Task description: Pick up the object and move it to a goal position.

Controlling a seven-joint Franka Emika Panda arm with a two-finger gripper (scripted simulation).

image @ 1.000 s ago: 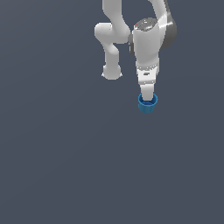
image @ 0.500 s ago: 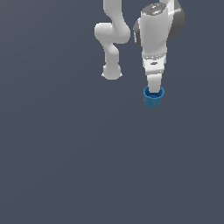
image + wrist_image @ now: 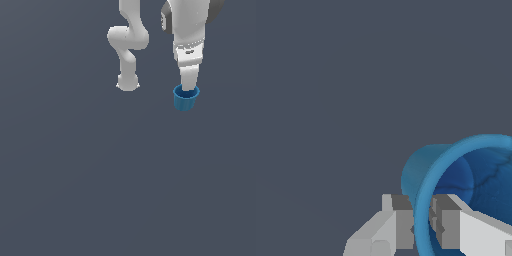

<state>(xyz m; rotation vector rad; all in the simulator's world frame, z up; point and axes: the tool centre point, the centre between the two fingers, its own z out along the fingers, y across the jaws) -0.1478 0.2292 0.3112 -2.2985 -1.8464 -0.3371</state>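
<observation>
Pointing straight down, tool pinching cup rim

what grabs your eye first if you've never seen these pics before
The blue cup stands out most, the only colour against the flat dark grey floor, toward the exterior view's upper right. The white gripper reaches down into it from above. In the wrist view, the cup's bright rim sits pinched between the two fingers, one inside the wall and one outside.
</observation>
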